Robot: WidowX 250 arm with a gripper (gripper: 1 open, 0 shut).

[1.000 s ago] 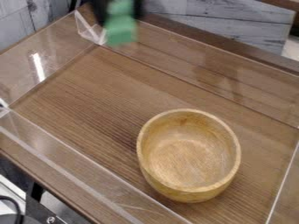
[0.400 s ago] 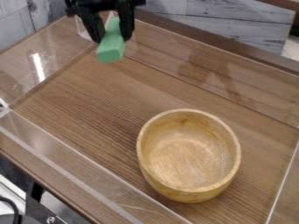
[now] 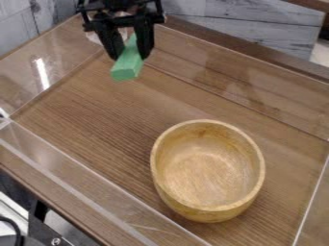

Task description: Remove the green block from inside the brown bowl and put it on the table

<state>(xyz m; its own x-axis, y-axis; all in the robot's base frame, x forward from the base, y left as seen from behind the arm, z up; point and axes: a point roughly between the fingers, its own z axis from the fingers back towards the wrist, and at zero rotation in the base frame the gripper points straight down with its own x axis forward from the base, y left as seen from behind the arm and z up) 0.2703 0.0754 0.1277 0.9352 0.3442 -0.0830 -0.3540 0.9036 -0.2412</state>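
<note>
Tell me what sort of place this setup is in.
Probably a robotics lab or test bench: a dark robot gripper grips a green block, the wood-grain table is bordered by clear walls, and cables show at the lower left edge.
</note>
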